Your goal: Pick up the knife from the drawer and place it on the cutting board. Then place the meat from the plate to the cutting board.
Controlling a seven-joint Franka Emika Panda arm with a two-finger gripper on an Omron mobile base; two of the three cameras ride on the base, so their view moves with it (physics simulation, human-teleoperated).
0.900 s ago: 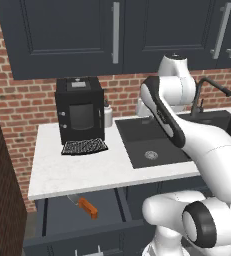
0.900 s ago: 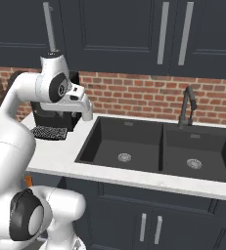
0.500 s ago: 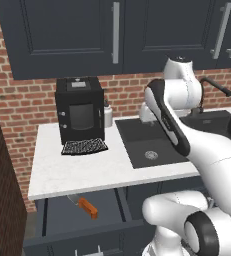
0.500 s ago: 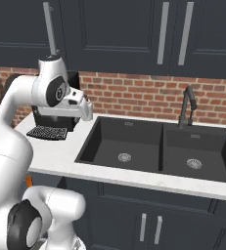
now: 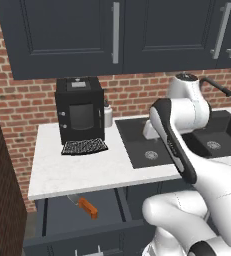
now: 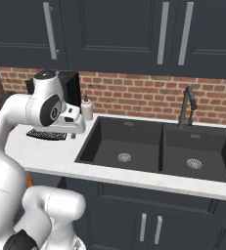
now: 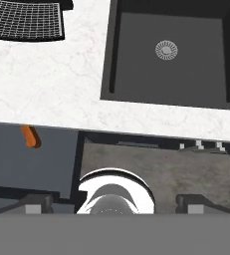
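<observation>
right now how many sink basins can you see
2. The left basin lies next to the white counter; the right basin sits beside it, in front of the black faucet. Each has a round drain, and none looks hidden.

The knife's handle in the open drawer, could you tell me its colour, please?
Orange, seen best in the left base view: knife in the drawer.

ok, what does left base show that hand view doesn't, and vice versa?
Left base: coffee machine, upper cabinets, faucet.
Hand: the gripper, open, and the floor beside the drawer.
Both: knife lying in the open drawer, white counter, sink, black grille.
</observation>
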